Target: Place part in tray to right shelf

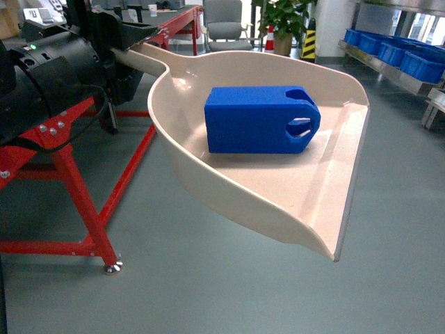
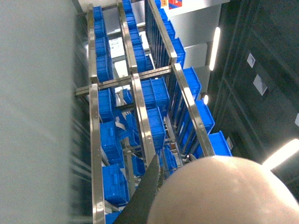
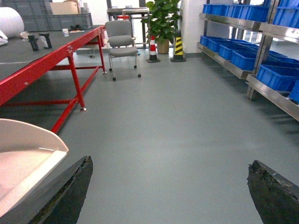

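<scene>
Mostly floor: grey floor [image 3: 187,121], red table [image 3: 51,56] left of the tray, office chair [image 3: 122,42] and potted plant [image 3: 163,21] beyond it.
Shelf: right shelf [image 3: 261,88] right of the tray, holding blue crates [image 3: 275,74].
Left gripper: fingers closed on the tray handle [image 1: 142,59], holding it.
Right gripper [image 3: 170,191]: fingers wide apart, holding nothing.
Tray [image 1: 292,209]: held above the floor, contains the part [image 1: 257,118], lying on its side.
</scene>
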Controlling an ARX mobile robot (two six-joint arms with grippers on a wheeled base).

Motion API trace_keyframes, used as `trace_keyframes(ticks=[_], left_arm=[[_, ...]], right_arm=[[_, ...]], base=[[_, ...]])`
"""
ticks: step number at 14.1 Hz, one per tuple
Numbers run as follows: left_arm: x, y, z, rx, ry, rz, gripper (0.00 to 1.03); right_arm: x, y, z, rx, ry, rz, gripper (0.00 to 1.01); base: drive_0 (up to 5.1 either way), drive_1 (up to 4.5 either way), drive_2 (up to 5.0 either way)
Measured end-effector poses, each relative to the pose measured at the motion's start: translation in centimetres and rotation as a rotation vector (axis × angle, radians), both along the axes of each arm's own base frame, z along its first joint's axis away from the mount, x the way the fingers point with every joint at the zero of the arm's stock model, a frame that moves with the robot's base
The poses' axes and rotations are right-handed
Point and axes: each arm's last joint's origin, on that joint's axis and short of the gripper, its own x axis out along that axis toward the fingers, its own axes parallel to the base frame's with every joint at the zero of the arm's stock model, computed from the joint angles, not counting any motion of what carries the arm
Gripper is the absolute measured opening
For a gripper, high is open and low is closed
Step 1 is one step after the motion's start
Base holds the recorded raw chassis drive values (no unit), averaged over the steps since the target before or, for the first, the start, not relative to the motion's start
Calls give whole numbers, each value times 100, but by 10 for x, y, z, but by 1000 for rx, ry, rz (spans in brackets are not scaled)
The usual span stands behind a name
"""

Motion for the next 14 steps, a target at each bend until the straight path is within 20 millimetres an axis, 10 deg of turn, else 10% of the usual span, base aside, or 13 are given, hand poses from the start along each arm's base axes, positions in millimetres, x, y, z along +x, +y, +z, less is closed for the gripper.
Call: trace_keyframes(ticks=[8, 14], left_arm=[[0, 0, 0, 0, -2, 2, 12], [0, 2, 0, 0, 0, 4, 12]], right_arm=[[0, 0, 0, 0, -1, 0, 98], [-1, 0, 1, -1, -5, -2, 98]], base=[[484, -348, -139], [0, 0, 0]])
